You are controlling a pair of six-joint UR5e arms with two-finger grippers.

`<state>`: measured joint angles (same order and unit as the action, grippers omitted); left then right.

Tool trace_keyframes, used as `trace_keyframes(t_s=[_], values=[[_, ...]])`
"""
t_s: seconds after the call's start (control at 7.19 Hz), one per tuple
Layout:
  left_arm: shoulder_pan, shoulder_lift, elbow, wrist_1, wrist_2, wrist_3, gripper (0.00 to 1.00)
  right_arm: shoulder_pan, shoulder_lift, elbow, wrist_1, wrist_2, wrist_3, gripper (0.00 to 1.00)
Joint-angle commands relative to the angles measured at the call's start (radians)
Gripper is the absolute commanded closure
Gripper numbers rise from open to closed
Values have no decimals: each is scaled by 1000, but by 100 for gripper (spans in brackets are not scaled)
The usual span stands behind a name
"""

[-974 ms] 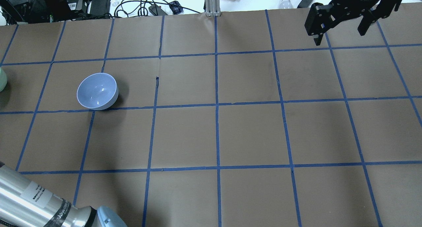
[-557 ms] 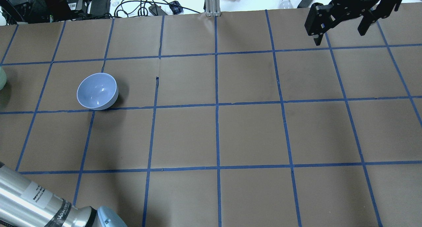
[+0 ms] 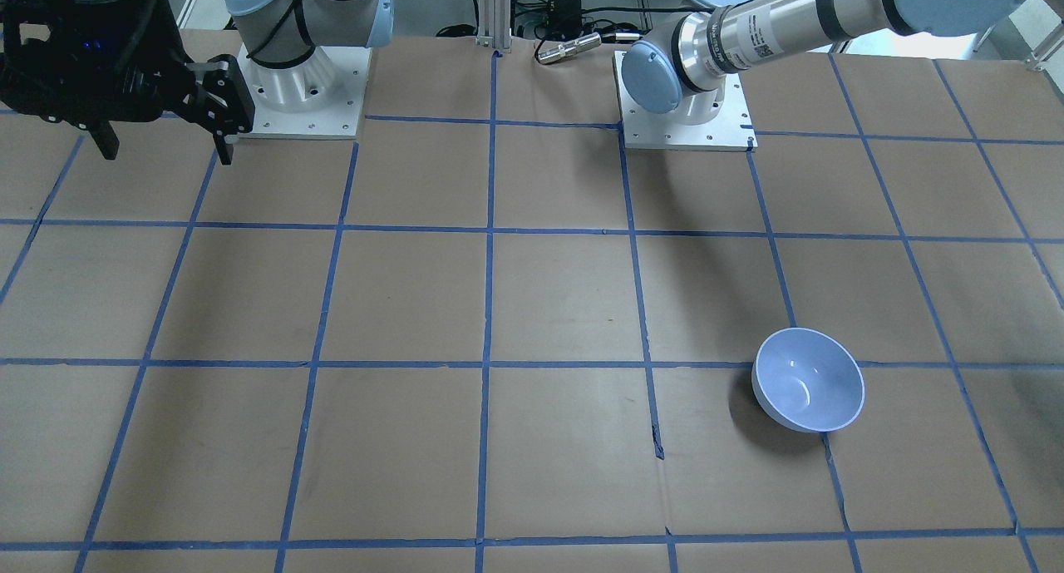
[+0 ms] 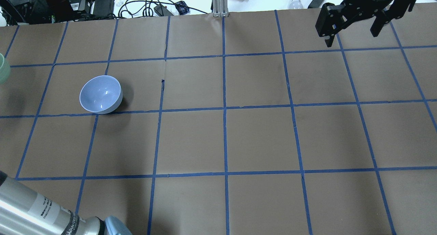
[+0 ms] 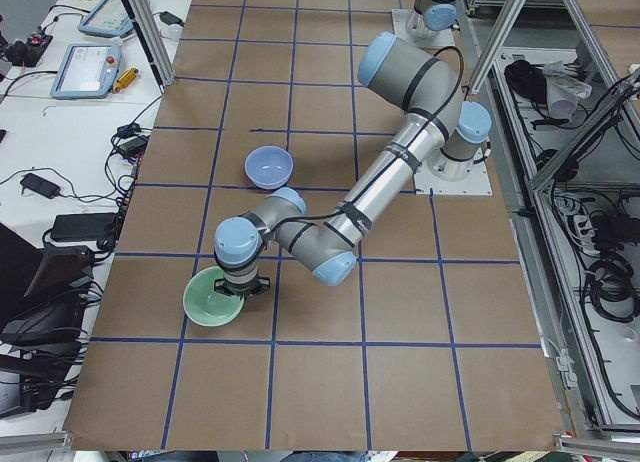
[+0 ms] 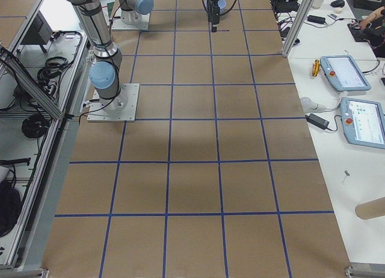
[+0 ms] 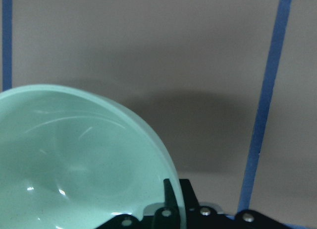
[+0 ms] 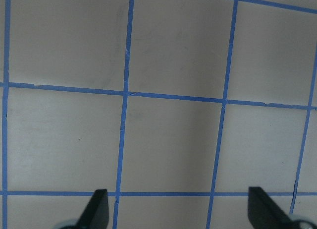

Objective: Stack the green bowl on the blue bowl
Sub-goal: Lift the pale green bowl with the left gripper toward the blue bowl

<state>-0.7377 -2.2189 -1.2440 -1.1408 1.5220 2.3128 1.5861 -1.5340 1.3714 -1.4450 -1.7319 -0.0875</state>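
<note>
While my left tool point(image 7: 177, 197) pinches the green bowl point(image 7: 74, 159) by its rim, well left of the blue bowl point(image 4: 101, 93), I'd judge it light, rigid, glossy-slick: that thin rim's the handhold; my right tool point(image 8: 178, 209) hangs spread.

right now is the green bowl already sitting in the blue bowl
No, the green bowl is well apart from the blue bowl, which is empty.

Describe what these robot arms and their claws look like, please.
The left arm and right arm are silver tubes with rounded pale-blue joint caps, on white square base plates. The left one bears a white printed label. The right gripper is black and blocky with two flat fingers; the left gripper is black too.
</note>
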Motion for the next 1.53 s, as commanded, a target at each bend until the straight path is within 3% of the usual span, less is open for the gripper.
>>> trace_keyframes(t_s=[0.0, 0.83, 1.11, 1.39], values=[[-64, 146, -159, 3, -8, -25, 100, 0, 0, 0, 0, 0, 0, 0], [-379, 540, -624, 76, 10, -255, 100, 0, 0, 0, 0, 0, 0, 0], [-382, 588, -744, 149, 3, -274, 100, 0, 0, 0, 0, 0, 0, 0], [-405, 578, -787, 217, -2, -323, 100, 0, 0, 0, 0, 0, 0, 0]])
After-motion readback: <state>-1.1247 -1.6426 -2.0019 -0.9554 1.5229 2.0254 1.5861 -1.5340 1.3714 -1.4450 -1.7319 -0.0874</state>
